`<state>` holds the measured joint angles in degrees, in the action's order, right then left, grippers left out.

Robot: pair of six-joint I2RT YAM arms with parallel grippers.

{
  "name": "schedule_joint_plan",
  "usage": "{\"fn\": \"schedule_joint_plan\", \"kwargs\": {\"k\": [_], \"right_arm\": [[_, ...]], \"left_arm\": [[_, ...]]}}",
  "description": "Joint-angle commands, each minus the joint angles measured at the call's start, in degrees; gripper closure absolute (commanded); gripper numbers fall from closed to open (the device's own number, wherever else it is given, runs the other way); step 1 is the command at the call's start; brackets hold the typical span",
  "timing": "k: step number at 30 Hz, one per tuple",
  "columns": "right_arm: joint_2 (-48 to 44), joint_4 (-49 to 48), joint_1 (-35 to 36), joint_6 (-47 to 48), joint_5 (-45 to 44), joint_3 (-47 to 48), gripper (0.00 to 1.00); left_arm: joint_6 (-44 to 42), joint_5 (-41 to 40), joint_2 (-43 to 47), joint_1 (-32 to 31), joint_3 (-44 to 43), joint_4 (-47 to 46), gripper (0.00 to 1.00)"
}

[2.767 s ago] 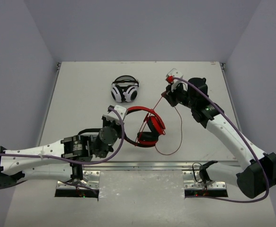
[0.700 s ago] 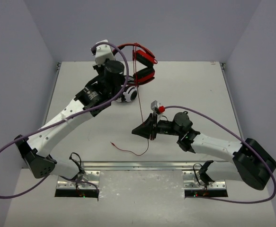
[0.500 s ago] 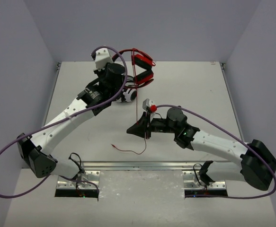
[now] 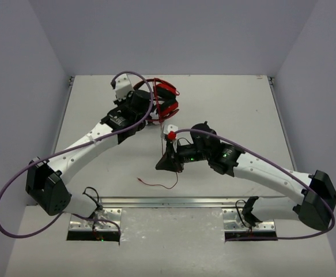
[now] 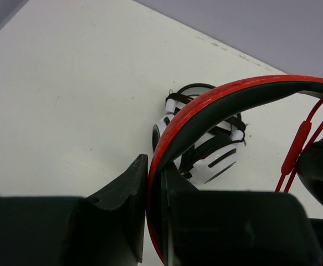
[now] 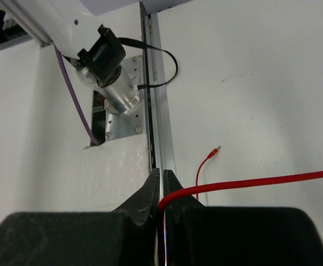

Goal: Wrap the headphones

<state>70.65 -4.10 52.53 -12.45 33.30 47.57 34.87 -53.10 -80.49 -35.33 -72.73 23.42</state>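
Left gripper (image 5: 154, 188) is found closed on the red headband (image 5: 216, 97) of the headphones (image 4: 165, 101), the band being pinched edge-on between the two fingers. The headphones are held clear of the table (image 4: 242, 104), above its far middle. This is confirmed from the left wrist view, where the white-and-black headphones (image 5: 211, 160) are seen lying on the surface below, through the arch of the band.

The right gripper (image 6: 161, 180) is found closed on the thin red cable (image 6: 250, 182), which passes between the fingertips. The free plug end (image 6: 215, 148) is seen lying loose on the table towards the near edge.

It is judged that the headset is being kept aloft as a fixed anchor so that the cable can be led around it by the other arm. The cable is gripped along its length, not at the plug, presumably so that the run up to the headphones can be kept under tension. Strands of cable can be made out across the headphones, from one side of the band to the other; the wrapping is judged to be at an early stage.

The left arm is stretched diagonally from its base at the near left, with its wrist over the far middle. The right arm is reached low across the table from the near right, its gripper pointed towards the near left at the table's centre, just below the headphones.
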Motion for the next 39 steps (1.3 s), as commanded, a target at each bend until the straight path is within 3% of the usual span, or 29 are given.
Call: {"fn": "schedule_joint_plan", "kwargs": {"k": [1,4,8,12,14,19,25,29,33,39], "right_arm": [[-3.68,9.44,1.52,3.65,1.25,5.06,0.98],[-4.65,15.94,1.43,7.17,-1.3,8.31,0.98],[-4.65,23.07,1.43,10.42,-3.76,12.45,0.89],[-4.74,28.51,1.52,13.92,-6.22,15.44,0.98],[-4.03,30.89,1.52,16.3,-9.47,17.64,0.99],[1.57,41.96,1.43,23.95,-17.91,26.75,0.99],[7.82,51.82,1.52,30.63,-24.85,39.78,0.99],[8.28,50.26,1.52,32.66,-31.17,41.82,0.99],[5.56,43.23,1.43,34.59,-39.86,36.13,0.99],[-1.56,25.74,1.26,38.98,-50.35,25.65,0.99]], "left_arm": [[5.29,-2.8,-0.2,2.54,3.01,-6.27,1.0],[6.43,-3.58,0.24,2.55,6.44,-6.72,1.0],[8.28,-2.63,0.33,3.51,10.14,-7.16,1.0],[8.72,-2.8,0.16,3.69,12.87,-8.22,1.0],[8.46,-2.36,0.33,3.69,14.36,-8.65,1.0],[-1.54,4.74,3.66,2.9,21.03,-18.04,1.0],[-11.92,3.79,2.53,-2.37,24.21,-22.0,0.99],[-13.86,1.86,3.4,-7.37,26.84,-25.67,1.0],[-19.39,7.13,8.23,-10.45,33.77,-33.86,1.0],[-26.52,11.97,14.31,-13.18,42.13,-43.1,1.0]]}}
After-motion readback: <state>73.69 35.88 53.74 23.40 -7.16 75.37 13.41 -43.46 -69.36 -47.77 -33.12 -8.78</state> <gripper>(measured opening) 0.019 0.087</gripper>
